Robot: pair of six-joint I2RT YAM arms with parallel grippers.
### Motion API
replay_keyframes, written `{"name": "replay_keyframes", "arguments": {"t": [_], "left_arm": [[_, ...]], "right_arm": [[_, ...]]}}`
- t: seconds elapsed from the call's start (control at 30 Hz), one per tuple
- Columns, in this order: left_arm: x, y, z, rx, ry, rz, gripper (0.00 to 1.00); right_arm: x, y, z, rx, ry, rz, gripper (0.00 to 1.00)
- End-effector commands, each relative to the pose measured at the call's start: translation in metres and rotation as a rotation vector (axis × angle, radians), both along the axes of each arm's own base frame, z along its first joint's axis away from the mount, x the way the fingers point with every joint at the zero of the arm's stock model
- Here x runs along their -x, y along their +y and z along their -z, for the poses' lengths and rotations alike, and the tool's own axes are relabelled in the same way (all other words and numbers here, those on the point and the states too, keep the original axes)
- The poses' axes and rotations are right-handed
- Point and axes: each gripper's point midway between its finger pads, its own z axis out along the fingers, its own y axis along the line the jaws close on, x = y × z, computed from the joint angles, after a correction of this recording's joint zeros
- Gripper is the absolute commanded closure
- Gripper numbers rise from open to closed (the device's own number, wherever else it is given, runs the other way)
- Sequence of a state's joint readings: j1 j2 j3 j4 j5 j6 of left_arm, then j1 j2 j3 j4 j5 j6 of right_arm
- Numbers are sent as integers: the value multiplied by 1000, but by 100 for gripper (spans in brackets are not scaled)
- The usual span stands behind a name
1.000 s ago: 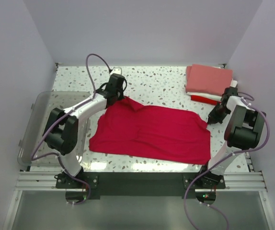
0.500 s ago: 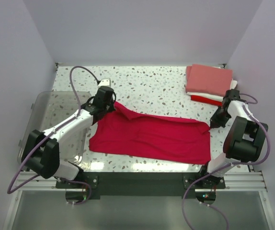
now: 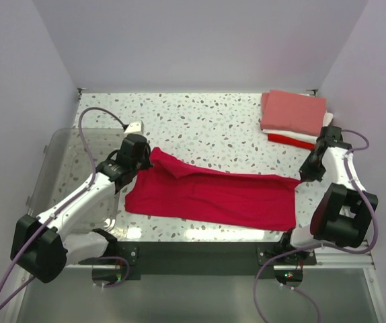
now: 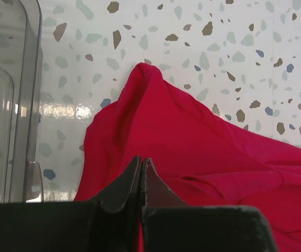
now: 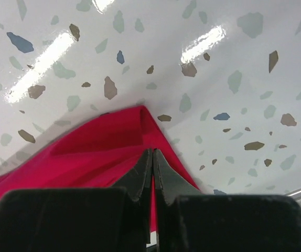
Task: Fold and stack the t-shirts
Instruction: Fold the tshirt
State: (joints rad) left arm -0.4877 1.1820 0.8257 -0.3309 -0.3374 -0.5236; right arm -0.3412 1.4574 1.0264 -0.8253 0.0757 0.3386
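Note:
A crimson-red t-shirt (image 3: 213, 198) lies spread across the middle of the speckled table, its far edge lifted and drawn toward the near side. My left gripper (image 3: 147, 157) is shut on its far left corner, which bunches into a peak. In the left wrist view the jaws (image 4: 141, 160) meet over red cloth (image 4: 192, 136). My right gripper (image 3: 304, 177) is shut on the far right corner. The right wrist view shows red fabric (image 5: 87, 152) pinched between the closed fingers (image 5: 152, 152). Folded t-shirts (image 3: 294, 113) sit stacked at the back right, salmon-pink on top of white and red.
A clear plastic bin (image 3: 62, 175) stands at the table's left edge, right beside the left arm; its wall shows in the left wrist view (image 4: 24, 105). Bare speckled table (image 3: 213, 124) lies behind the shirt. Purple walls close in three sides.
Both grippers have moved toward the near edge, dragging the shirt's far edge with them. The spread shirt is now narrower from front to back, and the left arm has swung low and to the left.

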Motion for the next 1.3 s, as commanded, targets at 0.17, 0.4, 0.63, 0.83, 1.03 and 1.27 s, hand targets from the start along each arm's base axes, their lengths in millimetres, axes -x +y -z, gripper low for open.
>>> {"name": "replay_keyframes", "arguments": {"t": [0.17,0.4,0.63,0.83,1.03,1.27], "left_arm": [[28,4,8,66,31,-17,100],[48,3,14,104,65,8,100],[70,15,-3,142,64,-30,36],[50,2,-25,161,-1,12,24],[-2,-31,-18,110,45,71,23],[-30,-65,15,134,157,125,23]], "right_arm": [[17,-6,-25,71,-2,-29,96],[22,-3,-38,77,-22,-35,95],[29,3,-63,82,-87,-49,72],[30,12,-71,60,-144,-65,62],[11,12,-40,2,-104,-44,61],[-4,28,-5,-137,-53,-30,62]]}}
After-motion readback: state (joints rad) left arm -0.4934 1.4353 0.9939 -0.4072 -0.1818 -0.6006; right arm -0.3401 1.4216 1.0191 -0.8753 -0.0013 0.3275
